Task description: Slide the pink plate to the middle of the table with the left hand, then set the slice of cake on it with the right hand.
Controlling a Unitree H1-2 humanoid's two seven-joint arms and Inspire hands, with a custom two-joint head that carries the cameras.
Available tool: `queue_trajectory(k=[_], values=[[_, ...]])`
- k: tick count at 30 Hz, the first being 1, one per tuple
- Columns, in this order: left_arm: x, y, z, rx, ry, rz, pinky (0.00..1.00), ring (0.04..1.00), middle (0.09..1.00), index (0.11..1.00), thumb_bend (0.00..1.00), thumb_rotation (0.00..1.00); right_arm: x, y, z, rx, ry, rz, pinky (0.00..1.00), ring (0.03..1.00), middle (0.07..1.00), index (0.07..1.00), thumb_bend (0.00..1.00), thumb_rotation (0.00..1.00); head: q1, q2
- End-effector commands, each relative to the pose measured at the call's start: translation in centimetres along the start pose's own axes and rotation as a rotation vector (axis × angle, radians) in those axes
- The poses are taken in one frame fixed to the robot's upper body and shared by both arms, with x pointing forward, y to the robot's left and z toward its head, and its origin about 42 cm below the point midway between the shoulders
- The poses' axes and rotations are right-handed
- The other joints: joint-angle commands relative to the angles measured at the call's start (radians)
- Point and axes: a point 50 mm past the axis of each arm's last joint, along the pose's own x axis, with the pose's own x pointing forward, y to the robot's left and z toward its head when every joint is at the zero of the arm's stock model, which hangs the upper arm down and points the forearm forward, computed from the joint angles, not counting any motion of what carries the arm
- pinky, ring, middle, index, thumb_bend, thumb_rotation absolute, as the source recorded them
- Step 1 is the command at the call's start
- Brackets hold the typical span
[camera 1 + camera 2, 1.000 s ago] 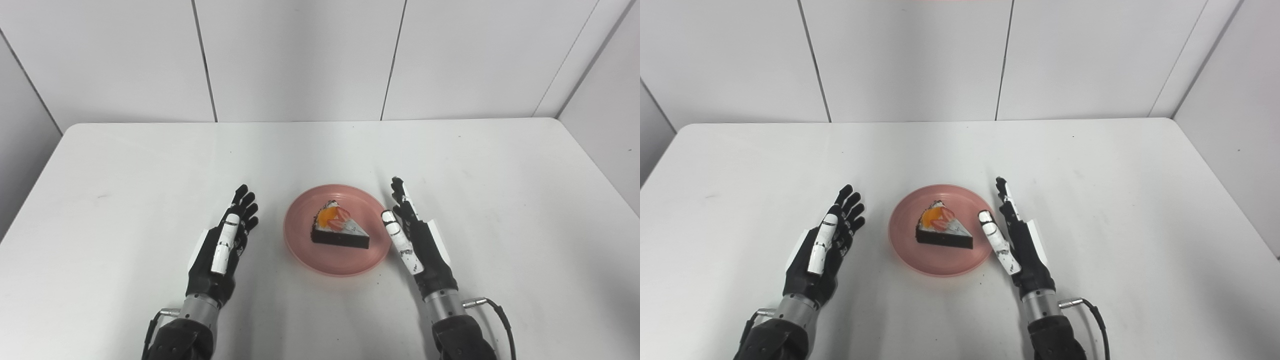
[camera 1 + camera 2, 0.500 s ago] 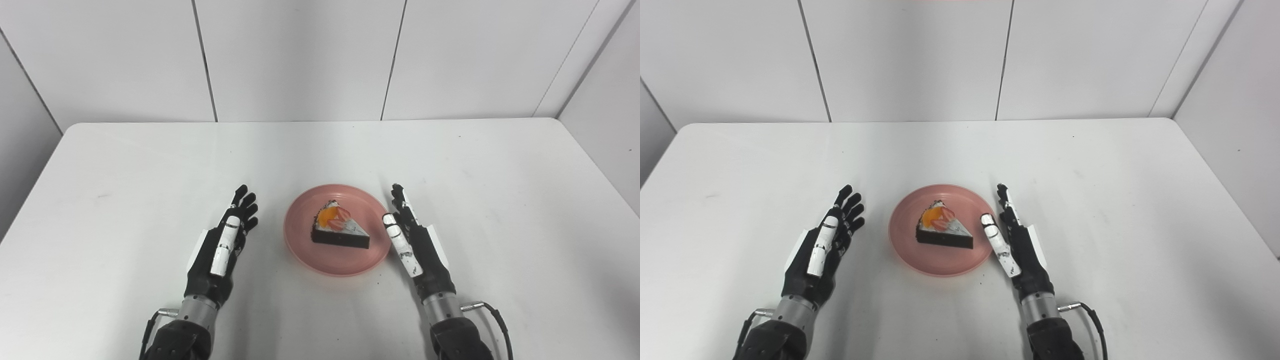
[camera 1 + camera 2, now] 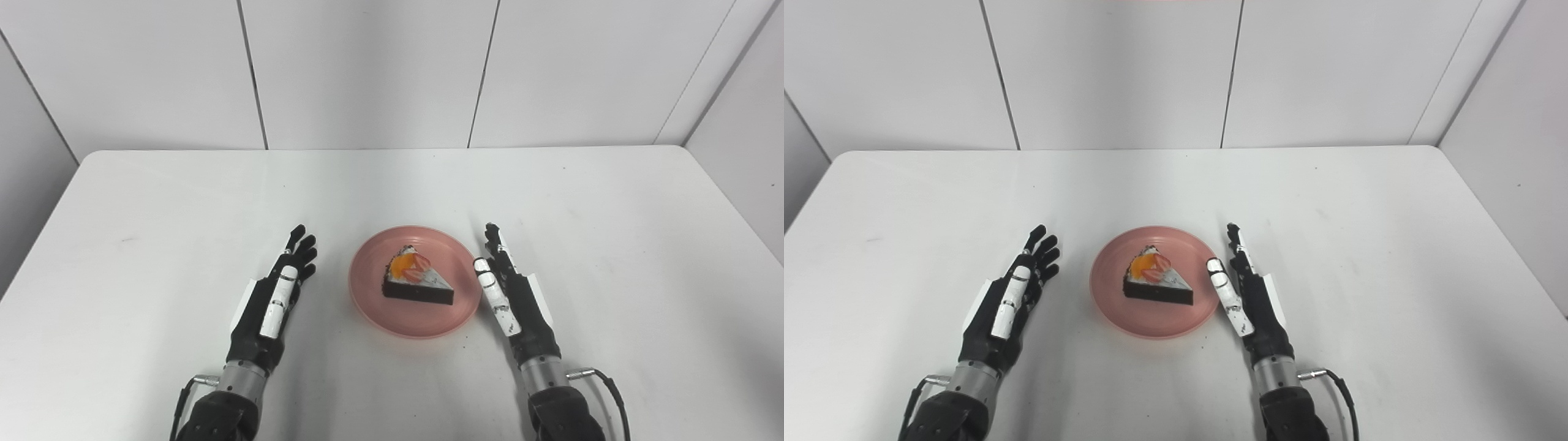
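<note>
Left eye view: round pink plastic plate (image 3: 416, 318) mid-table, near side; dark triangular cake slice with fruit topping (image 3: 416, 283) on it, task looks complete.

Right eye view: left hand (image 3: 1009, 303) fingers spread, empty, left of plate; right hand (image 3: 1251, 294) fingers extended, empty, just right of rim, likely clear after release.

White table (image 3: 184, 202), rounded far corners, pale panelled walls behind and at both sides. Pink plate (image 3: 367, 303) flat on the top near the middle, between the two hands: just beside the right hand (image 3: 514, 300), a little apart from the left hand (image 3: 272, 300). Both hands low over the near part of the top, edge-on, fingers straight and apart, holding nothing. A few faint dark specks on the surface beyond the hands.
</note>
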Motion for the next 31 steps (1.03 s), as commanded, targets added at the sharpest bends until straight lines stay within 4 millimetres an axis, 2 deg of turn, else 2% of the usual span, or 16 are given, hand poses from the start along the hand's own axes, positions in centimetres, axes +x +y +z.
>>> queue_trajectory(k=[1,19,31], values=[[-0.3,0.3,-0.8,0.02,0.042,0.004,0.95,0.962,0.96,0.957,0.4,1.0,0.4,0.1,0.7,0.011,-0.056,-0.011,0.95,0.982,0.994,0.979,0.28,1.0,0.001,-0.001],[-0.2,0.1,-1.0,0.048,0.021,0.018,0.97,0.97,0.977,0.975,0.42,1.0,1.2,0.1,-0.3,0.001,-0.058,0.002,0.94,0.977,0.985,0.974,0.29,1.0,0.008,-0.012],[-0.2,0.2,-1.1,0.052,0.018,0.017,0.93,0.949,0.962,0.962,0.4,1.0,1.3,0.5,-0.5,0.013,-0.042,0.015,0.98,0.986,0.988,0.968,0.29,1.0,0.004,-0.022]])
